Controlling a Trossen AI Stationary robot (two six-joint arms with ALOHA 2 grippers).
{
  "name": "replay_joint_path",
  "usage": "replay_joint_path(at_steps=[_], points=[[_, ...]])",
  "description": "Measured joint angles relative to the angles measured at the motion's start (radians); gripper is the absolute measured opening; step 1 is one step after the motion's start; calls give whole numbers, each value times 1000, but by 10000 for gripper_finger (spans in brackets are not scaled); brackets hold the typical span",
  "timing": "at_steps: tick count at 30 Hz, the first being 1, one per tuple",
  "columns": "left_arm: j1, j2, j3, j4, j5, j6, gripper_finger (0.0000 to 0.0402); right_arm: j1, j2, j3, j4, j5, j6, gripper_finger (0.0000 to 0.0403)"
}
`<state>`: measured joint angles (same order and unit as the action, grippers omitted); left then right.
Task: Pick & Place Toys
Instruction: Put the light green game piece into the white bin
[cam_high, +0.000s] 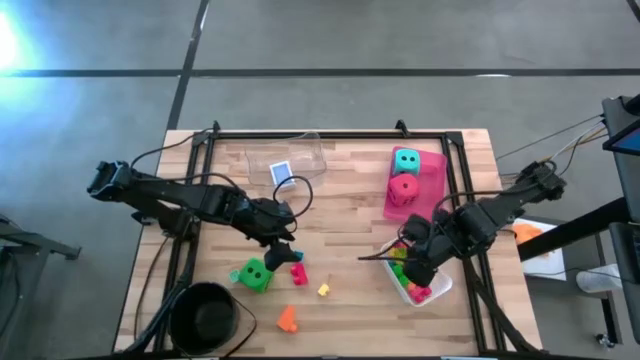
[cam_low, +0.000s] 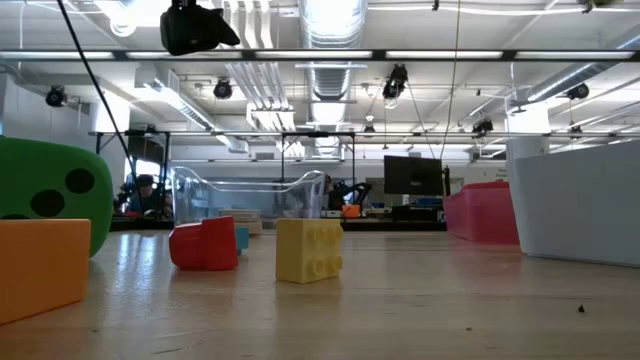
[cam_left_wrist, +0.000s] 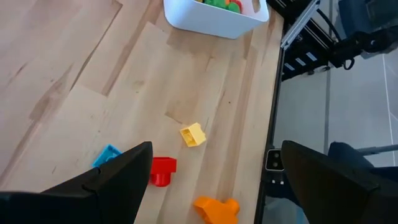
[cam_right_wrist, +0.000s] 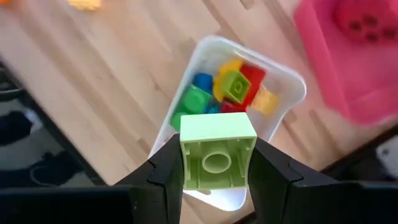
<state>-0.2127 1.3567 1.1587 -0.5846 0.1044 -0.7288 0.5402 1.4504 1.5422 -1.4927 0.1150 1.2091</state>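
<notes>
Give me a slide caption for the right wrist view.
Right gripper holds a light green brick above the white tray of bricks.

No readable text, labels, brand marks or numbers in any view. The foam dice carry only dots, no numerals: green die (cam_high: 253, 274) on the table (cam_high: 340, 200), teal die (cam_high: 406, 160) and red die (cam_high: 403, 189) in the pink tray (cam_high: 437, 175). Blue card box (cam_high: 282, 173) shows a pale face (print too small to make out).
</notes>
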Motion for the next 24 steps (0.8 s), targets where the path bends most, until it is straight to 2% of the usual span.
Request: replay_joint_path(at_steps=[7, 12, 17, 24], points=[[0, 0, 0, 6, -10, 5, 357, 18, -128, -332, 240, -11, 204, 125], [0, 0, 0, 8, -11, 3, 357, 18, -169, -513, 393, -18, 318, 125], [0, 1, -1, 11, -11, 0, 357, 13, -164, -610, 432, -41, 385, 125], [2, 1, -1, 14, -27, -4, 357, -24, -133, -656, 441, -38, 406, 125]])
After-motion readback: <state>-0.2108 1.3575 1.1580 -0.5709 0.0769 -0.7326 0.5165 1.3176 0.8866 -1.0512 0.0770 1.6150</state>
